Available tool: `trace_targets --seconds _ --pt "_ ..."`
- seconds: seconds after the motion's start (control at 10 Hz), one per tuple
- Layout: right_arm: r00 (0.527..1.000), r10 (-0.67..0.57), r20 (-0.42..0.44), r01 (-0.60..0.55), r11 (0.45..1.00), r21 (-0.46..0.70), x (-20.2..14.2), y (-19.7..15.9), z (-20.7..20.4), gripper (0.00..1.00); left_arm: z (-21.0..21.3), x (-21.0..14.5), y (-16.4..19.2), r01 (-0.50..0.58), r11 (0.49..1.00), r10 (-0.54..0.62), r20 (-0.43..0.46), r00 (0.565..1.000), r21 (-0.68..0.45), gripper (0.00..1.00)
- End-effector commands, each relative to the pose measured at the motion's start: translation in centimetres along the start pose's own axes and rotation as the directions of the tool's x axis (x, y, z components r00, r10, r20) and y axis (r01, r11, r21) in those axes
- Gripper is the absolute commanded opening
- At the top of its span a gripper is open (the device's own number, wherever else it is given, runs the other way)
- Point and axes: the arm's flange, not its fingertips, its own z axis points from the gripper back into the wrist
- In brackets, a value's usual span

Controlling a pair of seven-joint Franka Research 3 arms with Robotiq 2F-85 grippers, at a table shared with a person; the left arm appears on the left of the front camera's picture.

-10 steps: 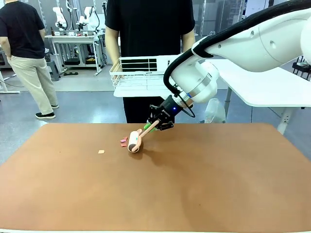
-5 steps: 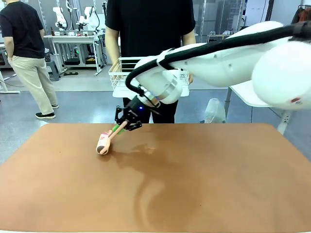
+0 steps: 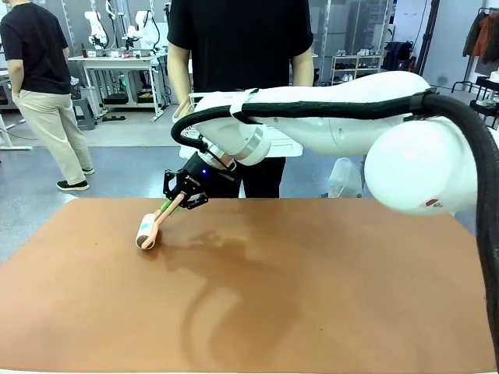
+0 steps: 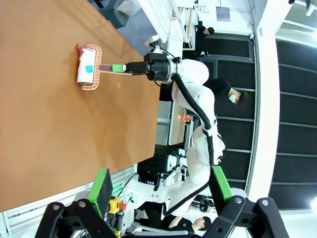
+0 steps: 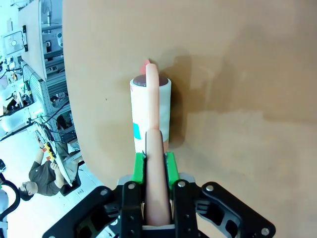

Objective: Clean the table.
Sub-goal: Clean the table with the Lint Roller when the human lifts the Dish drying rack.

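From my seat the tabletop [image 3: 327, 304] reads as smooth, matt terracotta with only a faint sheen. The lint roller [image 5: 151, 111] has a pale pink plastic handle, slightly glossy, and a white paper roll. The right gripper [image 5: 154, 163] is matt black, with bright green, rubbery-looking pads [image 5: 140, 166]. The right arm [image 3: 351, 117] wears a glossy white plastic shell.

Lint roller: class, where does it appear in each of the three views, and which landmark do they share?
Front view: lint roller left of centre on the table.
Left wrist view: upper left.
Right wrist view: centre, straight ahead.
Shared landmark: the right hand shut on it.
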Motion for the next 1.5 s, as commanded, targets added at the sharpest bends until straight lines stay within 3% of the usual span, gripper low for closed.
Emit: trace_targets --seconds 0.0,0.2,0.4,0.7,1.0,1.2,1.3,1.4 --pt "0.999 -0.026 -0.048 0.026 1.0 0.017 0.8 0.4 -1.8 0.21 0.3 -0.2 -0.2 0.008 1.0 -0.008 0.002 1.0 -0.006 1.0" --pt "1.0 -0.027 0.013 0.026 0.997 0.072 0.4 0.9 2.4 0.21 0.3 -0.2 -0.2 0.008 1.0 -0.008 0.002 1.0 -0.006 1.0" --pt "1.0 -0.014 0.008 0.014 1.0 0.024 -1.4 0.8 6.6 0.21 0.3 -0.2 -0.2 0.008 1.0 -0.008 0.002 1.0 -0.006 1.0" --pt "0.997 -0.022 0.074 0.022 1.0 0.001 -7.2 -1.9 15.7 0.21 0.3 -0.2 -0.2 0.008 1.0 -0.008 0.002 1.0 -0.006 1.0" --pt "0.995 -0.005 0.1 0.018 0.991 -0.13 -13.7 -4.5 22.9 0.21 0.3 -0.2 -0.2 0.008 1.0 -0.008 0.002 1.0 -0.006 1.0" --pt "0.982 0.061 0.179 -0.012 0.965 -0.261 -18.2 -7.5 29.7 0.21 0.3 -0.2 -0.2 0.008 1.0 -0.008 0.002 1.0 -0.006 1.0" --pt "0.976 0.027 0.218 0.053 0.934 -0.353 -20.8 -9.9 33.1 0.21 0.3 -0.2 -0.2 0.008 1.0 -0.008 0.002 1.0 -0.006 1.0" --pt "0.979 -0.026 0.201 0.096 0.932 -0.349 -23.0 -11.6 35.2 0.21 0.3 -0.2 -0.2 0.008 1.0 -0.008 0.002 1.0 -0.006 1.0"
